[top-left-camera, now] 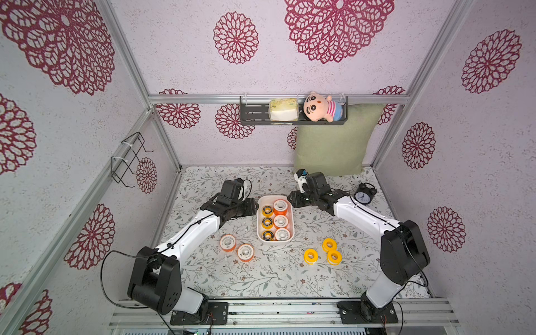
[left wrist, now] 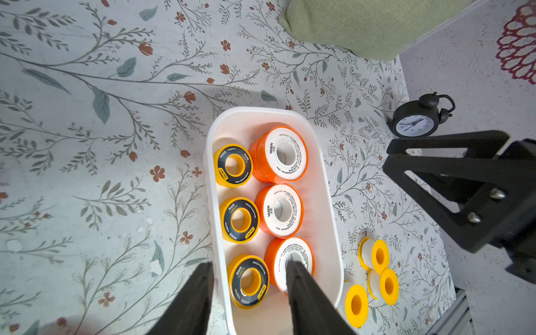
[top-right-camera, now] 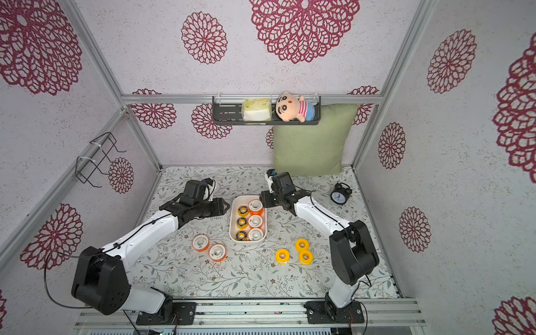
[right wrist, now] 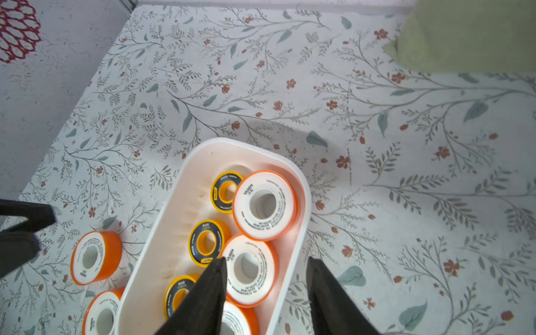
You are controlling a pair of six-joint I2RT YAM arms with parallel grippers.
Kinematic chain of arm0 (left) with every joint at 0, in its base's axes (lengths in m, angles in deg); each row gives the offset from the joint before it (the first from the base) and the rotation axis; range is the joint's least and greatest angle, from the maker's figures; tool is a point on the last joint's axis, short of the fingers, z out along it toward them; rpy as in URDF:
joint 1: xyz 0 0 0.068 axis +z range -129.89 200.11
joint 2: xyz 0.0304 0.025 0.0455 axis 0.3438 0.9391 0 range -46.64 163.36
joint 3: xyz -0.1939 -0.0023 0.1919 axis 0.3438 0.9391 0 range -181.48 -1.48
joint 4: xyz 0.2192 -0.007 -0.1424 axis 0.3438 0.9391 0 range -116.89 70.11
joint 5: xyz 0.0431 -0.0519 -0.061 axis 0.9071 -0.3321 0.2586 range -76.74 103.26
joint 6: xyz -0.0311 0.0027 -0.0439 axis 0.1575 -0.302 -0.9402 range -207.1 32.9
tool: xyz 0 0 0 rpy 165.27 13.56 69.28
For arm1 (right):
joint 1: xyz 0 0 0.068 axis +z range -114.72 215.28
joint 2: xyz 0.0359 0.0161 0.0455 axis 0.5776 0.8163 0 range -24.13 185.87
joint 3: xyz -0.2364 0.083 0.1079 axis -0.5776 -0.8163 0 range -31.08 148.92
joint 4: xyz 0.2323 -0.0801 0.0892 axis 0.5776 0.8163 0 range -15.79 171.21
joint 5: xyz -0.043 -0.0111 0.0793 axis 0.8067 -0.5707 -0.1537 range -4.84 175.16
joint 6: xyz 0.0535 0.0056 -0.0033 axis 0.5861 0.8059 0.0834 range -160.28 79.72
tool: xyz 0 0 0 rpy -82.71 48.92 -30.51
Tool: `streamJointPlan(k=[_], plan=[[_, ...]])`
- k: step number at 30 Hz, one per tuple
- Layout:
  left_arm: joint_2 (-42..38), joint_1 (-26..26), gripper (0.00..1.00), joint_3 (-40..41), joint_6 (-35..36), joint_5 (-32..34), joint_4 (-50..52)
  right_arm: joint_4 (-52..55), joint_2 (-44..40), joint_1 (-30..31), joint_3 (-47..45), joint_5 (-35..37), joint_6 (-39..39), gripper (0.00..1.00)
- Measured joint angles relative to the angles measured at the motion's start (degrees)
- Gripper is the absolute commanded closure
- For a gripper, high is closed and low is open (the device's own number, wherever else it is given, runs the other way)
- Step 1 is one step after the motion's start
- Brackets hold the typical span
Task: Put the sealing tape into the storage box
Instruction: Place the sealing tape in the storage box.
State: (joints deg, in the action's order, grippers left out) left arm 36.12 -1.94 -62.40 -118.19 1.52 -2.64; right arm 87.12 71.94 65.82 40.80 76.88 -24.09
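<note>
Left hand [left wrist: 249,262] and right hand [right wrist: 266,258] spread, empty, raised on either side of the storage box [left wrist: 326,208]. Box floor full; loose orange rolls [top-left-camera: 227,242] and yellow rolls [top-left-camera: 311,256] can be stacked on those inside.

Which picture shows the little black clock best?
The left wrist view. The alarm clock looks biggest there, and you can see its white face, hands and bells. In both top views it is tiny, near the green pillow. The right wrist view does not show it at all.
</note>
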Motion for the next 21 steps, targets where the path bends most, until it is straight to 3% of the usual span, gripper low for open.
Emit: streamJointPlan(k=[11, 21], plan=[[-12.2, -1.4, 0.51, 6.8, -1.4, 7.6, 9.7, -5.4, -3.3, -0.7, -10.4, -4.3, 1.9, 0.50], [-20.1, -9.7, 0.50, 15.6, -8.9, 14.4, 19.2, -9.3, -3.6, -0.7, -13.4, -6.9, 3.6, 0.50]])
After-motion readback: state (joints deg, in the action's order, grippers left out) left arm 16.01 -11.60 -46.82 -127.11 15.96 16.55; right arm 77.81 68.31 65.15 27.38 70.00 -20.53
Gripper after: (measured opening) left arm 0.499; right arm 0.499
